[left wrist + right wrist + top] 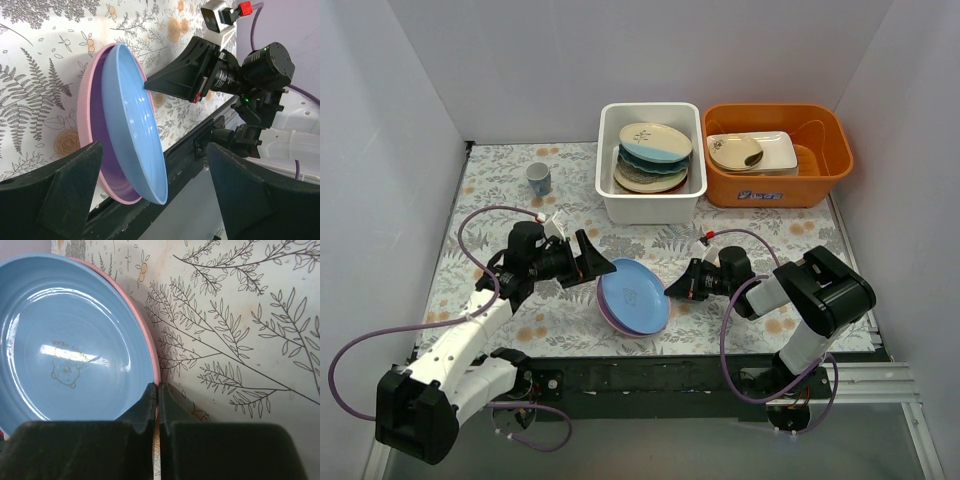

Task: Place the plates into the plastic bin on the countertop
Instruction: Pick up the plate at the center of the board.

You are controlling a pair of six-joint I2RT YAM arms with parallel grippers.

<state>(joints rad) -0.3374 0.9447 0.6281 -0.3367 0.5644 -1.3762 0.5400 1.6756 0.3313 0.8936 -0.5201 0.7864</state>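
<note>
Currently, locate two plates outside the plastic bin (650, 207): blue plate (635, 292) nested inside pink plate (90, 120), resting on the countertop (480, 190) between the two arms, near the front edge and well apart from the bin. Note further plates (655, 150) already stacked inside the bin.

**Handling**
- Treat both as rigid, glossy and slippery, judging by the bright highlights on the blue surface.
- Assume moderate weight and handle as breakable. Cannot tell the material.
- Take hold at the rim only: pinch across the raised lip, one finger inside the well, one beneath.
- Expect no purchase on the flat centre.
- Guard against the nested pair sliding apart, or coming up together, on lifting.

**Grippers**
- Right gripper (158, 390): fingers closed, tips pinching the rim of the nested pair.
- Left gripper (598, 262): jaws spread wide, grasping nothing, positioned just beside the opposite rim with the plates lined up in the gap.

**Markings**
- Small cartoon face (65, 372) printed in the blue plate's well, with a line of lettering above, too faint to read.
- Label (761, 195) on the front of the orange tub (820, 185), too small to read.
- No brand identifiable.
</note>
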